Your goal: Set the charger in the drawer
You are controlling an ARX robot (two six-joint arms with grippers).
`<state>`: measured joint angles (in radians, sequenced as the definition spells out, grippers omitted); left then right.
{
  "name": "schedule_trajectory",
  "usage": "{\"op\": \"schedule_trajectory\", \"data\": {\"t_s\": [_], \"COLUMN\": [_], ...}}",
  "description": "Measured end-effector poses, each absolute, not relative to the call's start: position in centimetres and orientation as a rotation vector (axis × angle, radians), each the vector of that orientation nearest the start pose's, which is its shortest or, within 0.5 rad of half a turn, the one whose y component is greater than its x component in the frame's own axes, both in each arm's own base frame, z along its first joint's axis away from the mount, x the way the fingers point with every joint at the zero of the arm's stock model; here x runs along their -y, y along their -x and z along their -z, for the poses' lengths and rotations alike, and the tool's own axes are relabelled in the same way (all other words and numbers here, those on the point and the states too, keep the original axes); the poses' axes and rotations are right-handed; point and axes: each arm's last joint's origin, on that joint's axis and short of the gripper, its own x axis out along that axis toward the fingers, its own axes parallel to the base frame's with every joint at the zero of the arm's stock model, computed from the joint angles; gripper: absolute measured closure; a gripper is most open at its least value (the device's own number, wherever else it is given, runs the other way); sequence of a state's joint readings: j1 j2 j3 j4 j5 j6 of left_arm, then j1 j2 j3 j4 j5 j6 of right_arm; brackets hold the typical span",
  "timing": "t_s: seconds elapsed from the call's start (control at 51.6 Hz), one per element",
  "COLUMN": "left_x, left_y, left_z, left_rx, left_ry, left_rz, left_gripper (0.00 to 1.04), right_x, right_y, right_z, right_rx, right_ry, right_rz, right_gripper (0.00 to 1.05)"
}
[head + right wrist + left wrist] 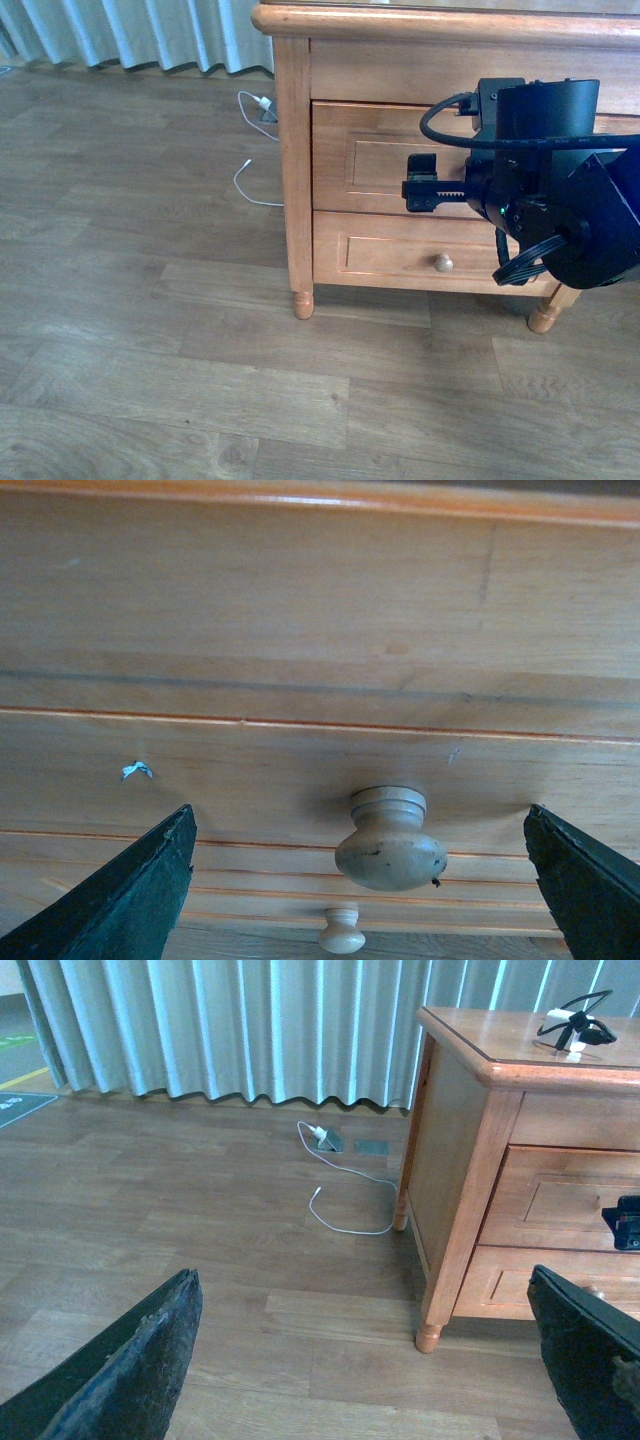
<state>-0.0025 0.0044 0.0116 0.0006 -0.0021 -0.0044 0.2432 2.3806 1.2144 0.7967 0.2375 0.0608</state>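
The charger (572, 1028), a small white cube with a looped black cable, lies on top of the wooden nightstand (470, 1045); the front view does not show it. The drawer (370, 160), the upper one, is shut. My right gripper (425, 182) hangs close in front of it. In the right wrist view this gripper (358, 825) is open, with the drawer's round knob (390, 845) between its fingers (130, 900) and untouched. My left gripper (365, 1360) is open above the floor, left of the nightstand, holding nothing.
The lower drawer (400, 255) with its own knob (443, 263) is shut too. A thin white cable with a white plug (345, 1195) lies on the wooden floor by the curtain (250, 1030). The nightstand's front leg (302, 300) stands on the floor.
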Motion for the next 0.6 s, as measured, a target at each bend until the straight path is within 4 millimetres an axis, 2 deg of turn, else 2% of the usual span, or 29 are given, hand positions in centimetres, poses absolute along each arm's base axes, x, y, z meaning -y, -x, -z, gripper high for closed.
{"op": "schedule_trajectory", "data": {"t_s": [0.31,0.407,0.484,0.6], "left_x": [0.02,0.02,0.02,0.02], "left_y": [-9.73,-9.73,-9.72,-9.72], "left_z": [-16.72,-16.72,-16.73,-16.73], "left_rx": [0.008,0.008,0.008,0.008], "left_ry": [0.004,0.004,0.004,0.004], "left_rz": [0.000,0.000,0.000,0.000], "left_gripper": [0.06,0.06,0.06,0.06], "right_x": [-10.16,-10.06,-10.03,-9.99], "right_y": [-44.08,-44.08,-44.04,-43.99], "right_z": [-5.02,-5.00,-5.02,-5.05], "right_rx": [-0.357,-0.357,-0.359,-0.359], "right_ry": [0.028,0.031,0.032,0.034], "right_rz": [0.009,0.011,0.008,0.008], "right_gripper": [0.57,0.76,0.81,0.81]}}
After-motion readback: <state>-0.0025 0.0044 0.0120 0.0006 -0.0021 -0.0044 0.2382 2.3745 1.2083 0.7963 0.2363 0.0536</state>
